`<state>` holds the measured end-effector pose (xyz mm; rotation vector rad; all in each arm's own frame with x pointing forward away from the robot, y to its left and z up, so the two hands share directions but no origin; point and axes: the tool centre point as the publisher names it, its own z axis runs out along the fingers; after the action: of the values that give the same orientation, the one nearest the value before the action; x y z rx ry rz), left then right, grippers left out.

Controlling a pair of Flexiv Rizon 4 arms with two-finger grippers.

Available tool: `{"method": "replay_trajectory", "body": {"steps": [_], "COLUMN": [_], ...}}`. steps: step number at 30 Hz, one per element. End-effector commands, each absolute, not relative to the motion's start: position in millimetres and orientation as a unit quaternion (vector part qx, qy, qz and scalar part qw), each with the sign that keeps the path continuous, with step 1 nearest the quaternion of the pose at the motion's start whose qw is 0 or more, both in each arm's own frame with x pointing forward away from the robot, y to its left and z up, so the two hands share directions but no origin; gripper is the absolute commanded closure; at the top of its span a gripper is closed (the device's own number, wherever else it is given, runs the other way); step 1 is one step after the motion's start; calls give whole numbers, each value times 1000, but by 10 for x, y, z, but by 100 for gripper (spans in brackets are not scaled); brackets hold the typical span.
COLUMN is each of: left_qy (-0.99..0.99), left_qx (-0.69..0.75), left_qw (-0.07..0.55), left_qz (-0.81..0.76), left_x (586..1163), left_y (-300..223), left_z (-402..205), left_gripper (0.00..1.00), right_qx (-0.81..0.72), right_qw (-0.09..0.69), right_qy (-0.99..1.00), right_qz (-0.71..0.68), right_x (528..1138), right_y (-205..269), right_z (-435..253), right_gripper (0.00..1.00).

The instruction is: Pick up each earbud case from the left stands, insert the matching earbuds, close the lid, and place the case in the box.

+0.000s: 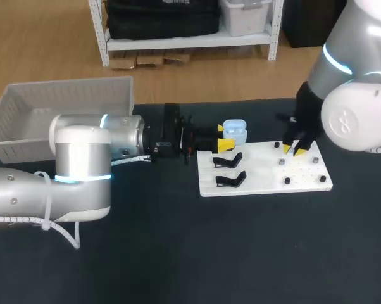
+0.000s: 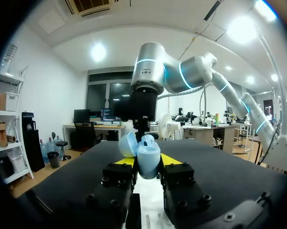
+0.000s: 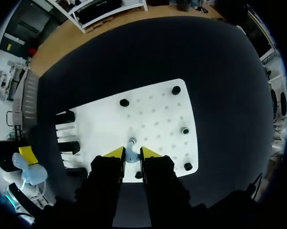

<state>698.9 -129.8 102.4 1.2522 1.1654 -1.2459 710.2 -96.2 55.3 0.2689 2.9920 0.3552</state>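
Observation:
A light blue earbud case (image 1: 236,131) with its lid swung open sits between the yellow tips of my left gripper (image 1: 224,137), which is shut on it just behind the white board (image 1: 266,183). From the left wrist the case (image 2: 148,153) stands upright between the fingers, lid (image 2: 128,144) tilted to one side. My right gripper (image 1: 293,150) hangs over the board's right half. In its wrist view my right gripper (image 3: 131,153) is shut on a small pale earbud (image 3: 131,147) just above the board (image 3: 153,114).
Three empty black stands (image 1: 228,159) (image 1: 231,179) sit on the board's left half, and small black pegs (image 3: 176,90) dot its right half. A white box (image 1: 57,104) stands at the table's back left. Dark tabletop lies in front of the board.

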Motion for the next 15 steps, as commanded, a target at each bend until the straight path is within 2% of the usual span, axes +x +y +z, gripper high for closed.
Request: {"method": "replay_trajectory", "body": {"steps": [1,9,15], "left_qy": [479,479,479], "left_qx": [515,515,515], "left_qw": [493,493,493], "left_qz": [-512,-512,-512], "left_x": [6985,6985,6985], "left_y": [-1301,-1301,-1301], "left_z": [1012,1012,1012], "left_gripper": [100,100,100], "right_qx": [86,42,3], "right_qw": [72,84,65], "right_qy": [987,990,993], "right_qz": [112,107,96], "right_x": [6955,6846,6776], "right_y": [-1006,-838,-595], "right_z": [842,1622,1987], "right_gripper": [100,100,100]}}
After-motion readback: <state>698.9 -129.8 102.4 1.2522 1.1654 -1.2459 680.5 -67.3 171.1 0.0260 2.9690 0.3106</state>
